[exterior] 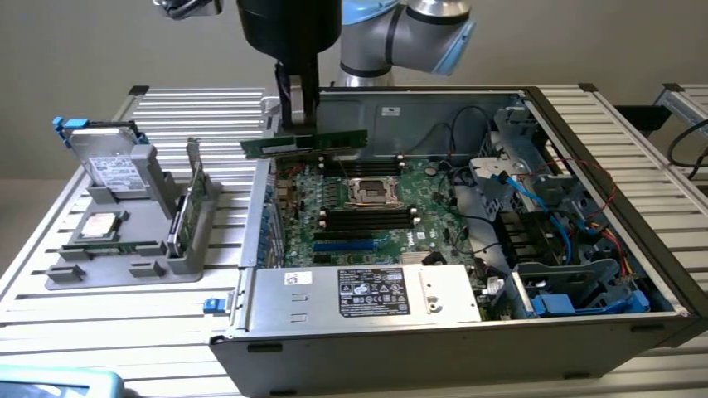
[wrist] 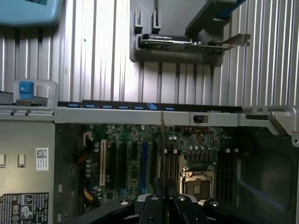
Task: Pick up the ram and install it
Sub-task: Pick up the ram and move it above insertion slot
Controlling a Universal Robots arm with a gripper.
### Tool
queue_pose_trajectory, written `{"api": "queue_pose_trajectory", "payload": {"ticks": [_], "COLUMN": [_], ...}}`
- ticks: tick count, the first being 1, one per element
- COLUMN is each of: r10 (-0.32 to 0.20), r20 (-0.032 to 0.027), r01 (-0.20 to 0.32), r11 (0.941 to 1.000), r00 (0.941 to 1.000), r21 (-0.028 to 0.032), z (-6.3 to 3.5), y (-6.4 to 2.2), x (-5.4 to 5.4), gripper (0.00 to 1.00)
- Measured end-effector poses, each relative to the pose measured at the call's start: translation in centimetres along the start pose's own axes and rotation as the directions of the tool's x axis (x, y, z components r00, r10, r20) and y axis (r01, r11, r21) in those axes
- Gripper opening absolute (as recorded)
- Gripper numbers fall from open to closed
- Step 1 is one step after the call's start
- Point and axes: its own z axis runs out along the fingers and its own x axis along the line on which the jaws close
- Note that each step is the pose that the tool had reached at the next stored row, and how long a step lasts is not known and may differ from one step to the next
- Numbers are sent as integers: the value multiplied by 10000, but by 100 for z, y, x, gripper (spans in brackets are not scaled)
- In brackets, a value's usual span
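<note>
My gripper (exterior: 297, 126) hangs above the open computer case, shut on the ram (exterior: 304, 143). The ram is a long green stick held slightly tilted by its upper edge, over the back part of the motherboard (exterior: 426, 186). Below it lie the processor socket (exterior: 373, 192) and the black memory slots (exterior: 366, 218). In the wrist view the ram (wrist: 162, 135) appears edge-on as a thin line running out from the gripper (wrist: 164, 198). It hangs over the memory slots (wrist: 172, 163) beside the socket (wrist: 196, 184).
A grey holder (exterior: 144, 267) at the exterior view's left carries a green card with a metal bracket (exterior: 191, 207), a hard drive (exterior: 111, 162) and a square processor chip (exterior: 102, 224). The power supply (exterior: 366, 292) fills the case front. Cables (exterior: 531, 211) crowd the case's right side.
</note>
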Motion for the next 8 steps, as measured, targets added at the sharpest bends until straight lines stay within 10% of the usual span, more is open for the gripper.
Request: {"api": "queue_pose_trajectory", "payload": {"ticks": [8], "r10": [69], "r20": [89], "r01": [-69], "r11": [10000], "r00": [9999], "r21": [13], "z": [121], "y": [-251], "x": [8], "gripper": [13]}}
